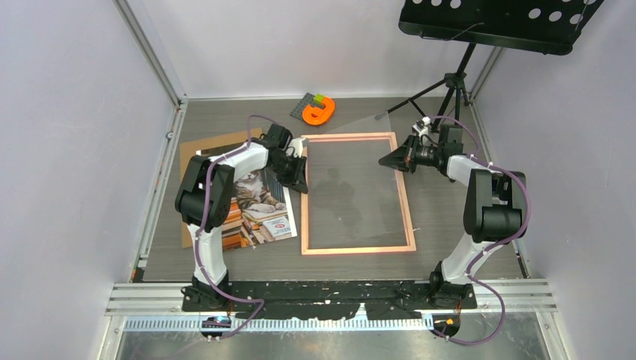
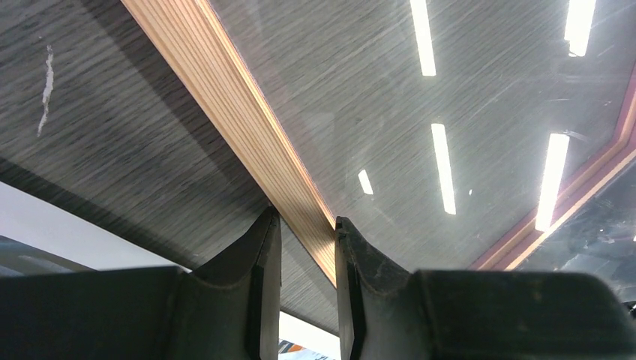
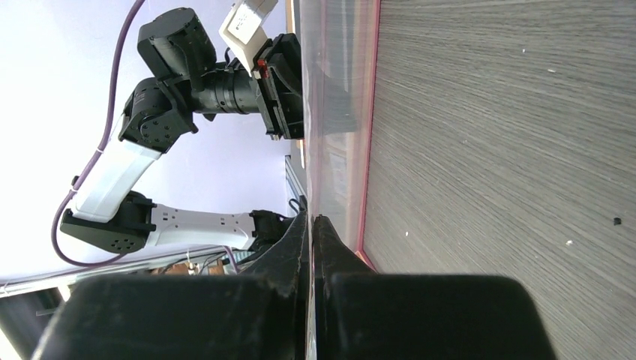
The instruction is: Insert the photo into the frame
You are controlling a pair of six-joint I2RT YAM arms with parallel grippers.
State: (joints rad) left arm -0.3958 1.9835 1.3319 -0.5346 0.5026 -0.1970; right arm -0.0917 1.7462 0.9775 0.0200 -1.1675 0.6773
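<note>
left gripper: narrow gap, straddles left rail of frame; clamped or not, cannot tell
right gripper: pinched shut on clear pane edge, frame's right side
photo: flat on backing board, just left of frame, long axis near-far like frame's
nearer arm: left; photo sits on its gripper's outer side

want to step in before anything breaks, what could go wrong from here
1. The right claw pinches only a thin edge of the clear pane, so it could slip off or flex it.
2. The left claw clamps the opposite rail, and uneven pulls between the two might twist the frame.
3. The photo lies right beside the frame, under the left arm. A sliding frame or a low arm may crease it.
</note>
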